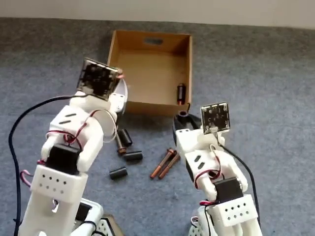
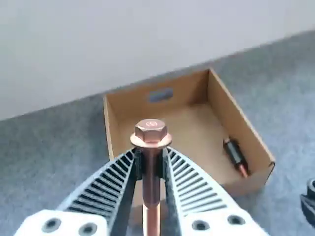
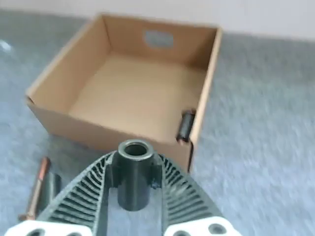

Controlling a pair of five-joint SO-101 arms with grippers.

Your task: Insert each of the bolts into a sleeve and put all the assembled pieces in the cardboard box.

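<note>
My left gripper (image 2: 150,158) is shut on a copper bolt (image 2: 150,135), held upright with its hex head up, in front of the cardboard box (image 2: 219,96). My right gripper (image 3: 133,164) is shut on a black sleeve (image 3: 133,169), bore upward, just before the box's near wall (image 3: 74,130). From above, that sleeve (image 1: 184,116) sits by the box's front right corner. One assembled piece (image 1: 181,92) lies inside the box against its right wall. On the carpet lie two bolts (image 1: 165,163) side by side, another bolt (image 1: 119,146) and three loose sleeves (image 1: 133,156).
The grey carpet (image 1: 266,73) around the box is open on the right. The left arm's body (image 1: 74,142) stands over the carpet's left side, close to the loose sleeves. A white wall runs behind the box.
</note>
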